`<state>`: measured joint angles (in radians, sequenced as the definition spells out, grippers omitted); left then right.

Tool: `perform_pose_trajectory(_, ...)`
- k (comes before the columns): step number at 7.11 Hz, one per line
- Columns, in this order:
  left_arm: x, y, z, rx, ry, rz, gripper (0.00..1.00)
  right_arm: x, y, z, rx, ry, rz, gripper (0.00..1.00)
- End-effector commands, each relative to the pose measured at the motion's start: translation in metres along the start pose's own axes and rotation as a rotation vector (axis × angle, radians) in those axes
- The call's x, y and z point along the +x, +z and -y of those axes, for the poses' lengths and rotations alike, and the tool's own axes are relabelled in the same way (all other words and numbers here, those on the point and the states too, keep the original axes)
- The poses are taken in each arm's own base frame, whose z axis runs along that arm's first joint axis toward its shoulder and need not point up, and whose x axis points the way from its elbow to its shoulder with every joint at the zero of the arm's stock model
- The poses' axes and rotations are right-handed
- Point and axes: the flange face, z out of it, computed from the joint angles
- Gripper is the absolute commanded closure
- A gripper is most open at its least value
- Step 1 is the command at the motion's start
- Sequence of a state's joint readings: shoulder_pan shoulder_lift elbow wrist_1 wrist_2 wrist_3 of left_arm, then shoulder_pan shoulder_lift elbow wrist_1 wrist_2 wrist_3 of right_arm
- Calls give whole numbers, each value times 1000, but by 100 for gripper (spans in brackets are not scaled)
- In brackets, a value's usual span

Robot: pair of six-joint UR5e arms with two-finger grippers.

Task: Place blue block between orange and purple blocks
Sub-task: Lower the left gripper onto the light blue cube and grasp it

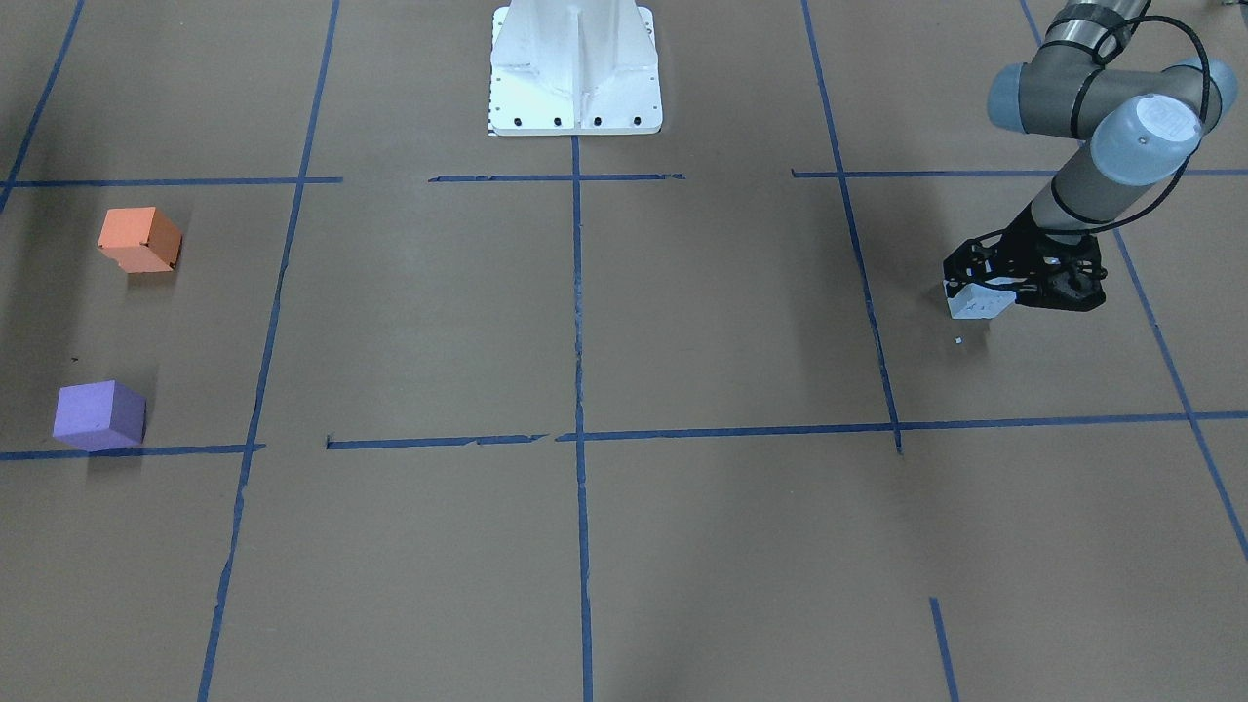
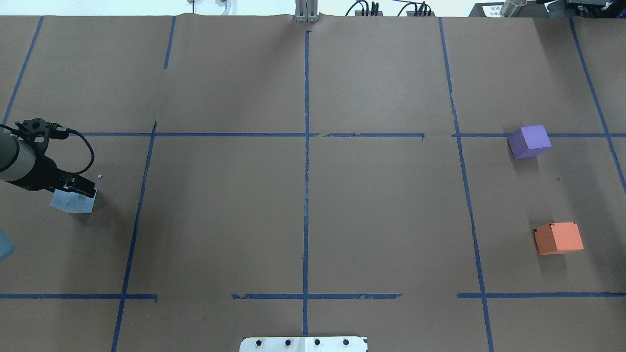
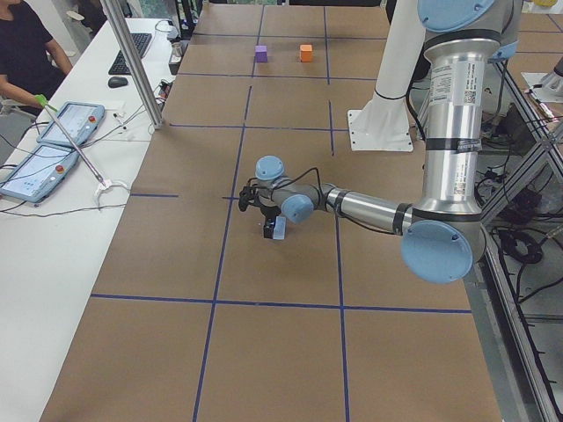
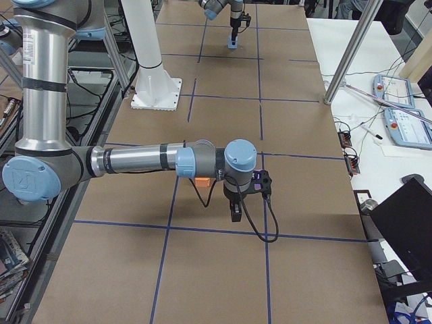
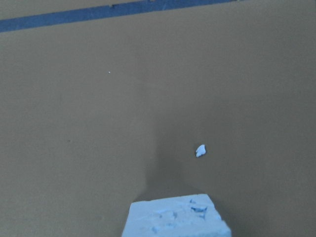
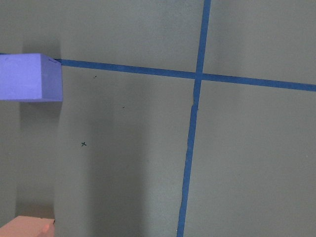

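The left arm (image 3: pixel 453 132) and right arm (image 4: pixel 131 160) are brushed-silver tubes with pale blue joint caps and grey housings. The left one carries a printed label (image 3: pixel 464 83). A black cable (image 2: pixel 91 155) loops to the black left hand (image 1: pixel 975 288). The white pedestal (image 1: pixel 575 68) is flared, with dark screws (image 1: pixel 558 122) along its foot.

Table cover (image 2: pixel 220 220): brown paper, which I see spread flat over the whole work surface.
Tape lines (image 2: pixel 306 195): blue, marking the paper into a grid; several runs look torn or broken from overhead.
Crumb (image 5: pixel 200 150): a tiny pale fleck lying loose on the paper.
Pen mark (image 6: pixel 83 143): a small dark x on the paper.
Side table (image 3: pixel 53 229): white, running along the work surface; on it I make out two tablets (image 3: pixel 70 123), a keyboard (image 3: pixel 132 42) and a mouse (image 3: pixel 118 82).
Post (image 3: pixel 132 61): a metal upright at the side table's edge.
Operator (image 3: pixel 22 44): black shirt, at the side table, partly out of frame.
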<state>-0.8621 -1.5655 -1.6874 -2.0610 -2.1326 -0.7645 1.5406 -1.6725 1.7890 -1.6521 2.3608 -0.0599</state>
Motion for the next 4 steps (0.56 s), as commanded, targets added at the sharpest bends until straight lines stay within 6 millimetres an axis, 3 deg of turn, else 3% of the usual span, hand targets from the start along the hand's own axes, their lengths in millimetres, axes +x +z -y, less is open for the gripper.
perform_pose_trajectory(1, 4, 1, 1, -7, -20, -8, 78, 0, 1, 0, -1, 1, 0, 0)
perform_pose_trajectory(2, 12, -6, 2, 5, -35, -21, 96, 1, 1, -1, -2, 2, 0, 0)
perform_pose_trajectory(3, 52, -35, 16, 57, -47, -75, 98, 1, 1, -1, -2, 2, 2, 0)
perform_pose_trajectory(4, 125, -63, 40, 108, -63, -166, 99, 1, 1, -1, -2, 2, 2, 0)
